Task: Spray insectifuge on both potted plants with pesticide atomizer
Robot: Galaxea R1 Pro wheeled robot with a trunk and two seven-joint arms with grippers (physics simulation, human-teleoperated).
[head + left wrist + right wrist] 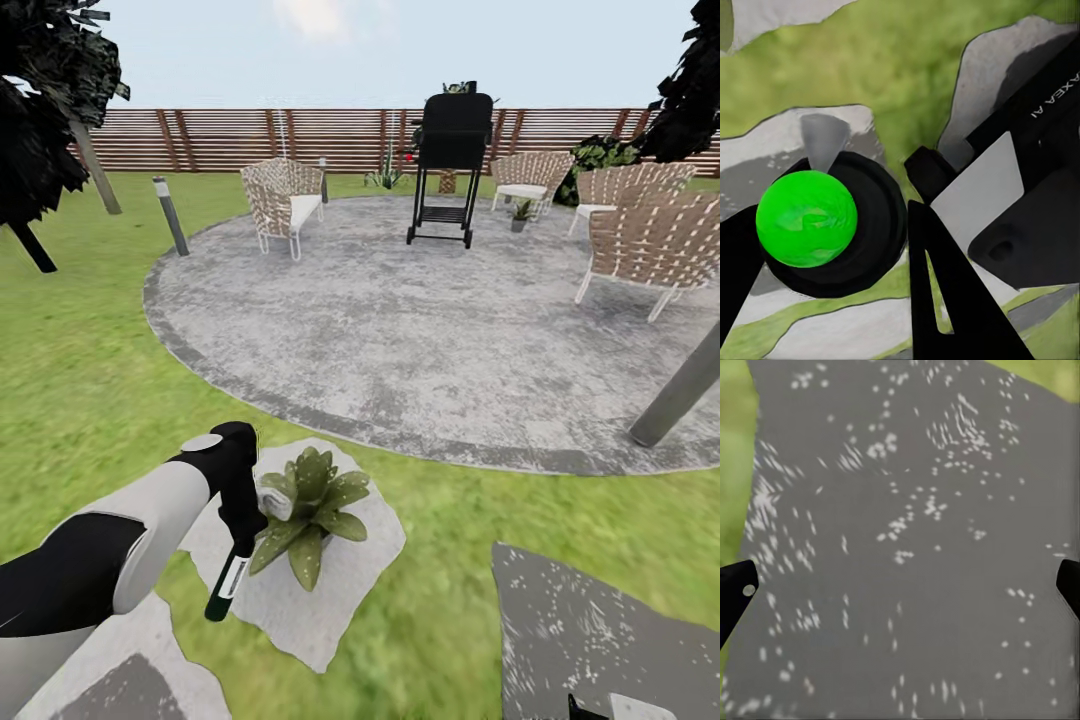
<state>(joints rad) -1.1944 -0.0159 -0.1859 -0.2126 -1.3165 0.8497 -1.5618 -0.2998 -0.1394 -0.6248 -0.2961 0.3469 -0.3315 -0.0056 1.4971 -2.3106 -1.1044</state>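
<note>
My left gripper [243,515] is shut on the pesticide atomizer [228,578], a dark bottle with a white label held slanting down. Its white spray head [272,498] sits right against the leaves of the near potted plant [310,512], which stands on a pale stepping stone [340,600]. In the left wrist view the bottle's round black end with a bright green disc [806,217] fills the space between the black fingers [945,300]. The second potted plant [520,212] stands far off on the patio by a chair. My right gripper [900,592] is open over a dark speckled stone.
The round grey patio [420,330] holds a black grill [450,150] and wicker chairs [285,200]. A lamp post [170,215] stands on the lawn at left and a slanted grey pole [685,385] at right. A dark stepping stone [600,620] lies at lower right, with the fence [220,140] behind.
</note>
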